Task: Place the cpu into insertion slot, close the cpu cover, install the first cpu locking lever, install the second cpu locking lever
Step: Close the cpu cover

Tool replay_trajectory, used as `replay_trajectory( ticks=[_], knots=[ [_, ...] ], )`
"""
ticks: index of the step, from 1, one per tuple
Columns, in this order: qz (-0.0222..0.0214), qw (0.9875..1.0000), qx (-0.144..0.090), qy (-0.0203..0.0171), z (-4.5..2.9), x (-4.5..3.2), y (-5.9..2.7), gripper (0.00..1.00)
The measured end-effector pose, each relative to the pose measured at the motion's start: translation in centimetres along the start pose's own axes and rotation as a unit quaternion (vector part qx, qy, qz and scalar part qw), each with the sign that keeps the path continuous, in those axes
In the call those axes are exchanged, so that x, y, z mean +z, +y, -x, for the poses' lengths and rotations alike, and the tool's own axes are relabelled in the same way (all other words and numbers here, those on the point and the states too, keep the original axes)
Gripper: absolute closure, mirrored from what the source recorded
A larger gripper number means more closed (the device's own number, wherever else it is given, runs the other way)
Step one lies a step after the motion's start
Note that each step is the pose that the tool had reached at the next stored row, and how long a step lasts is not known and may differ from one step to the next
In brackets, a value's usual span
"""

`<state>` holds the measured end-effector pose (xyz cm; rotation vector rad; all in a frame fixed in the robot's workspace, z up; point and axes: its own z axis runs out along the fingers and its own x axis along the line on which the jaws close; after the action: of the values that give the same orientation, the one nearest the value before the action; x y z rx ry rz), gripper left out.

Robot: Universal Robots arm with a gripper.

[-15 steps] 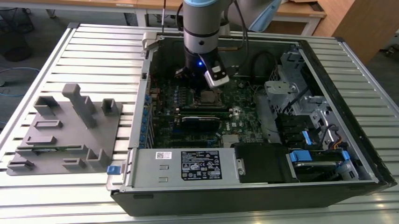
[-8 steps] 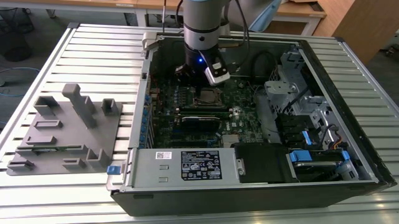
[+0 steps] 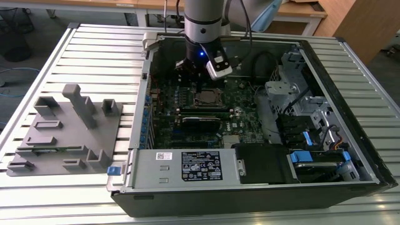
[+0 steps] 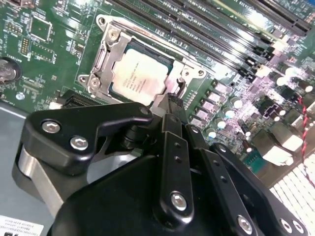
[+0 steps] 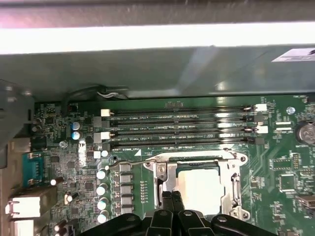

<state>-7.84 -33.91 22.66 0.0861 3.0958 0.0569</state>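
End effector (image 4: 172,102) closed, tip at cpu cover (image 4: 102,59)

A robotics workshop: an open computer case (image 3: 250,204) on a slatted metal bench (image 3: 93,47), desks (image 3: 306,10) behind.

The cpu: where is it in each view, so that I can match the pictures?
Exterior view: the small square silver-grey cpu lies mid-board in the open case, under the arm.
Second wrist view: cpu just beyond the black claw, inside a silvery frame.
First wrist view: cpu between the claw and the long black slots.
Shared landmark: the claw's tip, next to the chip.
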Motion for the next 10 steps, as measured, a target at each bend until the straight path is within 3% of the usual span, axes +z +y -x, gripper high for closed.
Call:
replay_trajectory(
  ticks=[5,10],
  knots=[
    [0.0001,1.0000,0.000,0.0000,0.06,0.01,0.00,0.90],
    [0.0001,1.0000,0.000,0.0000,1.05,0.09,0.06,0.90]
  ],
)
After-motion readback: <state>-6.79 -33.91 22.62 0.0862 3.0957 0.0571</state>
